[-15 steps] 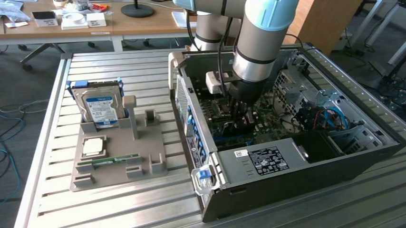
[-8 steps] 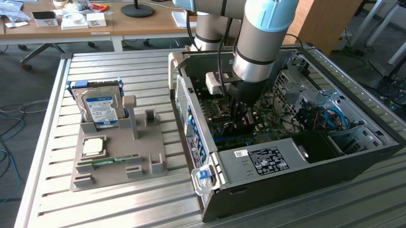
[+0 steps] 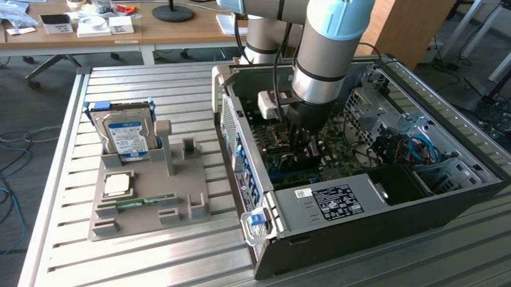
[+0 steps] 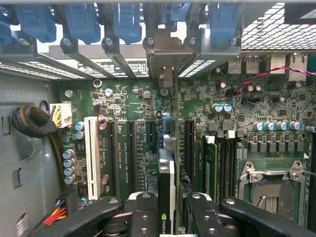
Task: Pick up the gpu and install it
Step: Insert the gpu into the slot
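The tool (image 4: 168,207) is clenched on the gpu (image 4: 167,168), holding the card edge-on between its black fingers (image 4: 143,212). The card stands upright over the green motherboard (image 4: 247,108), above the black slots, its silver bracket (image 4: 165,49) up against the rear wall. In the exterior view the arm reaches down into the open computer case (image 3: 447,197) on the tabletop (image 3: 119,263).

slatted table (image 3: 72,197): case (image 3: 447,203), tray (image 3: 148,206)
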